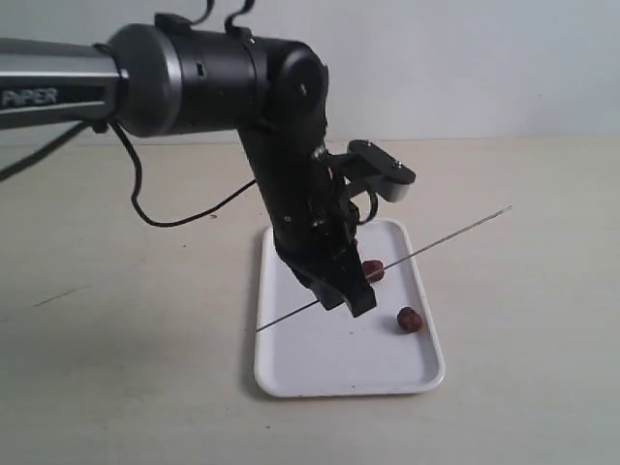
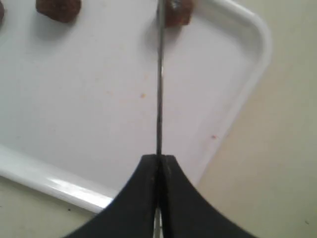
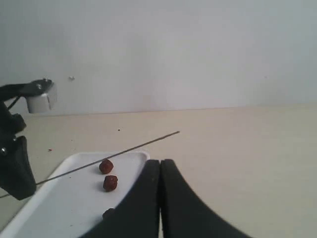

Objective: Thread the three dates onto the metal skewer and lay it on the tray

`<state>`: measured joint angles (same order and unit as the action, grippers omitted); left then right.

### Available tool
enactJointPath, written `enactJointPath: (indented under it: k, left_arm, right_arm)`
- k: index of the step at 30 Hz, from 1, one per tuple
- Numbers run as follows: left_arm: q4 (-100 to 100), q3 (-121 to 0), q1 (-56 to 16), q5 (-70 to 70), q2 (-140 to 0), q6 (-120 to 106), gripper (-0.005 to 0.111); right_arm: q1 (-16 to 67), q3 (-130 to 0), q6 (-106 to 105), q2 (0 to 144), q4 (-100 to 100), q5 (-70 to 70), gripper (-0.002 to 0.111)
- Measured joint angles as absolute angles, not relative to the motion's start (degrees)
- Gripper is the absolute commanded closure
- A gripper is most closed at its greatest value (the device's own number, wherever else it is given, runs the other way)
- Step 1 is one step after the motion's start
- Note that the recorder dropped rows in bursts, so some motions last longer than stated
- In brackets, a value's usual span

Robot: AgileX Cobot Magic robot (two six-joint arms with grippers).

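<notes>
Metal skewer (image 1: 446,238) tight between left jaws; right jaws together — exterior: two dates (image 1: 411,320), right wrist: three.

1. Flat white rectangular tray (image 1: 291,373) with rounded corners lies toward the counter's near edge.
2. Thin grey metal skewer (image 1: 455,232) slants above it, rising toward the right edge.
3. Three wrinkled reddish-brown dates (image 3: 110,183) lie apart on the tray.
</notes>
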<state>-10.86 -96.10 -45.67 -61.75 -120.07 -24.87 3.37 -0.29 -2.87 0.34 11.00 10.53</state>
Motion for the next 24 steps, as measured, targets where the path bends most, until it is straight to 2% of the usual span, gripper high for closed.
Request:
enactJointPath:
  k: [6,10,14,21,24]
  left_arm:
    - [-17.1,-96.1,-41.7,-68.9,-116.4,-32.7,0.107]
    - [-22.5,-94.8,-36.3,-69.6,-114.3,-39.3,0.107]
    - [-31.3,-88.5,-29.5,-69.8,-111.7,-46.3,0.107]
    - [-32.0,-86.8,-28.2,-69.9,-109.5,-47.8,0.107]
    - [-32.1,-86.8,-28.2,-69.9,-109.4,-48.0,0.107]
  right_arm:
    - [3.4,-0.3,-2.9,0.3,11.0,10.5,0.108]
    - [3.4,-0.3,-2.9,0.3,11.0,10.5,0.108]
    - [3.4,-0.3,-2.9,0.3,11.0,10.5,0.108]
    - [3.4,-0.3,-2.9,0.3,11.0,10.3,0.108]
    - [3.4,-0.3,2.3,0.3,18.4,6.1,0.108]
